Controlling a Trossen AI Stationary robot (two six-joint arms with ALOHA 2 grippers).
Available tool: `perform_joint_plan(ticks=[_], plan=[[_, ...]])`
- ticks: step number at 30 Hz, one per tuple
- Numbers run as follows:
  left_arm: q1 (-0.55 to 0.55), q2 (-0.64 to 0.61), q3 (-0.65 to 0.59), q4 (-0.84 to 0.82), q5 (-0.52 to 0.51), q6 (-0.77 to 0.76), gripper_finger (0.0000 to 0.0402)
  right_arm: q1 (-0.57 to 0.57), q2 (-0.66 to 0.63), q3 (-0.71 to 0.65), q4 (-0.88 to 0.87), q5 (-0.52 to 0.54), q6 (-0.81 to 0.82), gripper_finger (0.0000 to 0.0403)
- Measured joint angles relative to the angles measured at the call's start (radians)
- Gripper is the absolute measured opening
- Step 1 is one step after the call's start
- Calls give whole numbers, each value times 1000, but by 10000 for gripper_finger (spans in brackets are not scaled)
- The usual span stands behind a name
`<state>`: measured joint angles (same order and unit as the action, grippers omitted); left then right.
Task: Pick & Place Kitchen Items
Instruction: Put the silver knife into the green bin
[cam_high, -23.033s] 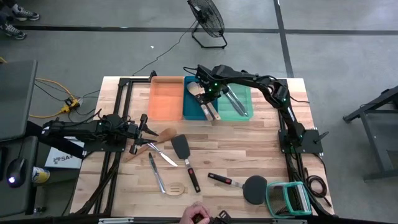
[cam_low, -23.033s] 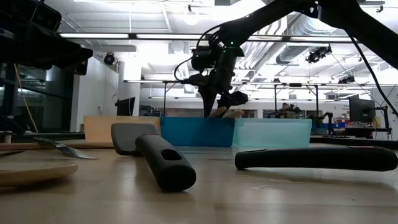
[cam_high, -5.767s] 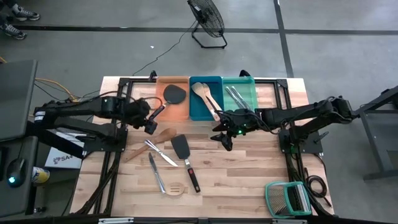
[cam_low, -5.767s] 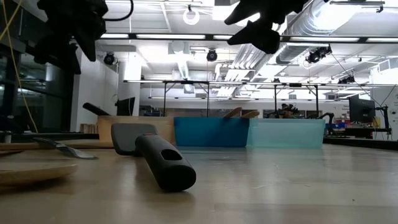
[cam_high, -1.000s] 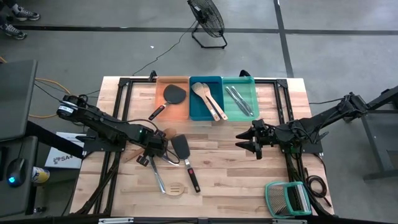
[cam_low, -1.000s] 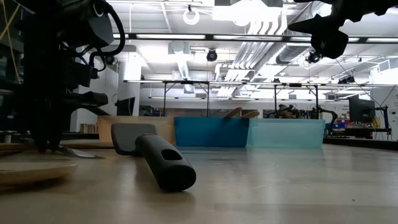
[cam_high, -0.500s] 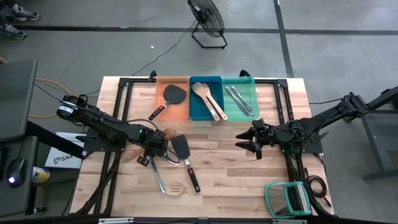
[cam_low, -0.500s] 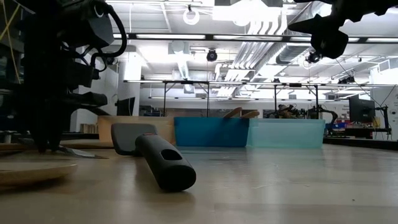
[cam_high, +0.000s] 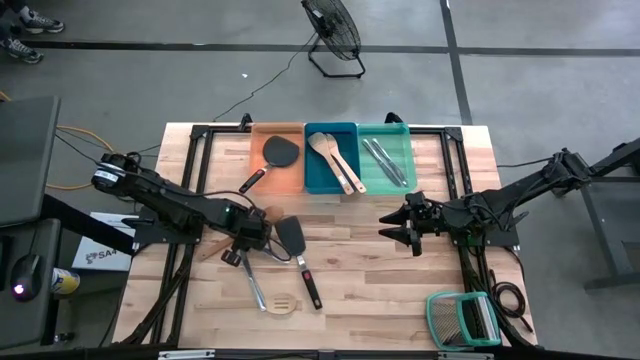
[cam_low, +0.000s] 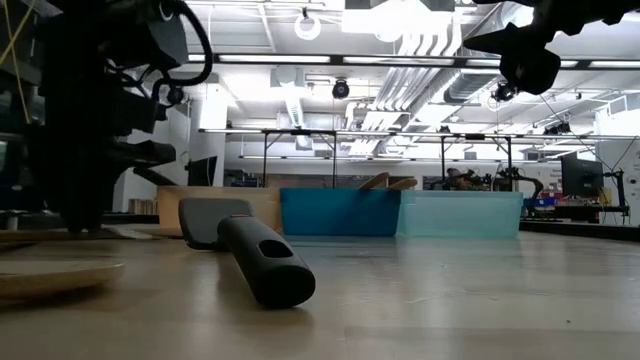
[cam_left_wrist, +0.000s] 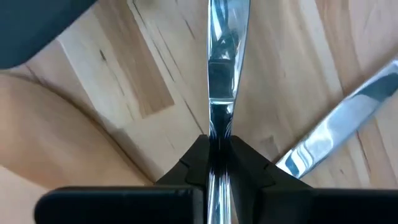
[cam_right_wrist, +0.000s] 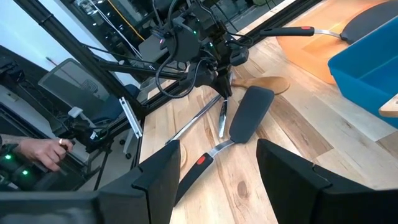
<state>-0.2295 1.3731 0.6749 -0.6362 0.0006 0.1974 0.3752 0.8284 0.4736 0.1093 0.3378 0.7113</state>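
Your left gripper (cam_high: 243, 247), left of centre in the high view, is clenched on a slim silver cutlery piece (cam_left_wrist: 219, 93), its fingers (cam_left_wrist: 198, 163) pinching the flat metal that lies on the wooden table (cam_high: 380, 270). Expect it to be light, rigid and slick: a thin polished strip that could twist or slide between the pads, so the hold looks best kept across the flat faces near the middle. A second silver piece (cam_left_wrist: 339, 129) lies angled just beside it, and the black spatula (cam_high: 292, 240) rests near. Your right gripper (cam_high: 400, 232) hovers right of centre with its fingers spread and empty. No brand, label or writing can be read on the utensils.
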Motion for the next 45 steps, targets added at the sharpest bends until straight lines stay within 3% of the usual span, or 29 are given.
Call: perform_joint_plan(ticks=[9,24,30,38,45], plan=[[0,-2,58,-105,8,-19,29,0,0,0,0,-7,3,203],[0,-3,278,-218,7,-20,29,0,0,0,-1,-7,2,203],[0,-3,367,-221,-38,-15,29,0,0,0,-1,-7,-3,203],[0,-3,481,-142,-90,41,29,0,0,0,-8,-3,-17,203],[2,-3,528,38,-98,63,29,0,0,0,-9,-15,-15,203]])
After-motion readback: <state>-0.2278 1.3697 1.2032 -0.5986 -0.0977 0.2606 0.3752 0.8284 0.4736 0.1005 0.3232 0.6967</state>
